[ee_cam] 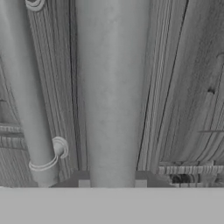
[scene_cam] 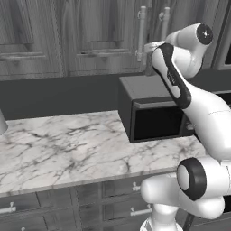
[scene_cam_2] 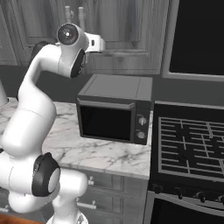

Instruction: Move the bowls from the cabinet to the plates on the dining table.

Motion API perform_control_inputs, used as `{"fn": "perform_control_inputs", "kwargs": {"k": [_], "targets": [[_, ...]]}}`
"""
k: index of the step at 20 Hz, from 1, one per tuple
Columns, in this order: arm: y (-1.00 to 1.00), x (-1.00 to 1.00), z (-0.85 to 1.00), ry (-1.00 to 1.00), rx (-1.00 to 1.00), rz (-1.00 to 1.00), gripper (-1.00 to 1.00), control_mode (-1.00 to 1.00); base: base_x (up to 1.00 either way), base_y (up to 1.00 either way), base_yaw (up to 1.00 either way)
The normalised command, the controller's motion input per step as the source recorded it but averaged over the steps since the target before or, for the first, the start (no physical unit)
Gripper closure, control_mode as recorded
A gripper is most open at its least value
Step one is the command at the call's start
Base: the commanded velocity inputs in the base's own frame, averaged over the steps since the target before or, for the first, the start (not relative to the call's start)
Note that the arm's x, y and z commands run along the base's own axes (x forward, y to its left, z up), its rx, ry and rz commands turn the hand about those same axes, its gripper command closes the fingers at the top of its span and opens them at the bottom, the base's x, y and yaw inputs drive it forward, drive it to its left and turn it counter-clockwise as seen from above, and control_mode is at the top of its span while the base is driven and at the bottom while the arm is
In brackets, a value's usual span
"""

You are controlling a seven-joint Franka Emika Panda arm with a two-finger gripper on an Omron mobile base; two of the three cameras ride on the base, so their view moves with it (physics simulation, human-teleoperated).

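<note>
Cabinet [scene_cam: 103, 36] doors are closed on the far wall, above the near marble counter [scene_cam: 67, 144] and microwave [scene_cam: 153, 113]. The gripper [ee_cam: 112, 181] clamps narrowly on a vertical handle [ee_cam: 111, 87], so the door should open toward the robot.

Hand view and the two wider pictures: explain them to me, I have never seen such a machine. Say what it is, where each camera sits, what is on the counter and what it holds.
The machine is a white robot arm on a driving base, in a rendered kitchen. Two pictures come from cameras on the base, behind the arm to its left and right. The third looks along the gripper itself. On the marble counter stands a black microwave; a stove sits beside it. The arm reaches up to the dark wall cabinet, whose doors are shut, and its gripper is closed around a long door handle.
</note>
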Motion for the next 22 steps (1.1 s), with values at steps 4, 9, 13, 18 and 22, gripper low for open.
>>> {"fn": "perform_control_inputs", "kwargs": {"k": [4, 9, 13, 18, 22], "targets": [[-0.29, -0.43, 0.16, 0.0, 0.06, 0.1, 1.0, -1.0, 0.0, 0.0, 0.0], [-0.29, -0.43, 0.16, 0.0, 0.06, 0.1, 1.0, -1.0, 0.0, 0.0, 0.0], [-0.3, -0.44, 0.16, 0.0, 0.06, 0.1, 1.0, -1.0, 0.0, 0.0, 0.0], [-0.3, -0.44, 0.19, -0.01, 0.06, 0.1, 1.0, -1.0, 0.0, 0.0, 0.0], [-0.3, -0.46, 0.18, 0.0, 0.07, 0.09, 1.0, -1.0, 0.0, 0.0, 0.0]]}}
